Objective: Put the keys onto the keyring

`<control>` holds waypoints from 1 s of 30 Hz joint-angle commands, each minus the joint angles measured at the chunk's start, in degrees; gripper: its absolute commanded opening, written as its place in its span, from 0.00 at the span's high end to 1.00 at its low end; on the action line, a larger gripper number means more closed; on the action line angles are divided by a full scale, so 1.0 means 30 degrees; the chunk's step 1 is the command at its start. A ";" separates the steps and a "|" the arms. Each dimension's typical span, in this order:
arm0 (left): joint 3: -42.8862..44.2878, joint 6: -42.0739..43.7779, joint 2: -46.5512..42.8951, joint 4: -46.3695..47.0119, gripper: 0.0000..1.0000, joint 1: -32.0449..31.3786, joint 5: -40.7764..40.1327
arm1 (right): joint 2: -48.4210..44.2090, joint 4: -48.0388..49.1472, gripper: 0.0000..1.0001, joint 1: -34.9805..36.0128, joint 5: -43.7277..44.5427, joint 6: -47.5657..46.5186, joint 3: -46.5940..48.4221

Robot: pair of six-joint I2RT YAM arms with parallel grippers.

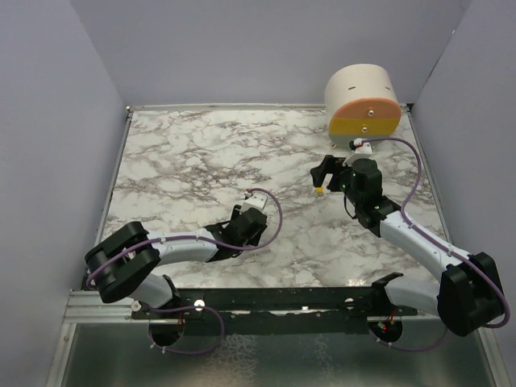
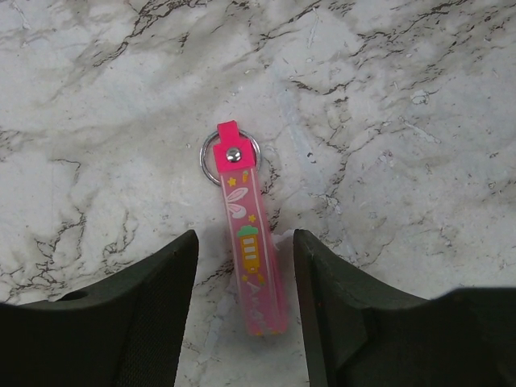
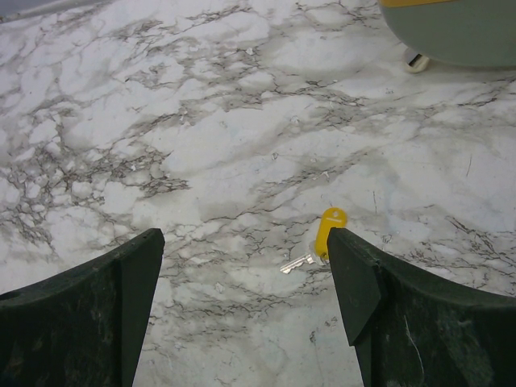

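Note:
A pink strap point(image 2: 251, 250) printed with small pictures lies flat on the marble, and the silver keyring point(image 2: 204, 153) is riveted to its far end. My left gripper point(image 2: 245, 238) is open and straddles the strap's near half, with a gap on both sides. A small key with a yellow head point(image 3: 330, 225) and a silver blade lies on the table. My right gripper point(image 3: 244, 235) hangs open above it, and the key sits just inside the right fingertip point(image 3: 347, 266). From above, the yellow key point(image 1: 320, 191) shows under the right gripper point(image 1: 323, 176).
A big cream, orange and yellow cylinder point(image 1: 363, 101) lies on its side at the back right corner, just beyond the right arm; its grey edge point(image 3: 451, 32) shows in the right wrist view. Grey walls enclose the marble table point(image 1: 185, 153) on three sides.

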 commanded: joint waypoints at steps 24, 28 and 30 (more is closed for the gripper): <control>0.1703 0.0975 -0.0726 -0.1672 0.77 -0.0122 0.0169 | 0.0056 0.0621 0.17 0.0111 -0.0342 -0.0283 0.0264; 0.2984 0.1841 -0.1222 -0.2681 0.77 -0.0125 -0.0008 | 0.0040 0.0591 0.17 0.0111 -0.0285 -0.0319 0.0238; 0.3603 0.2284 -0.1264 -0.3037 0.77 -0.0125 -0.0124 | -0.0004 0.0573 0.17 0.0111 -0.0256 -0.0321 0.0235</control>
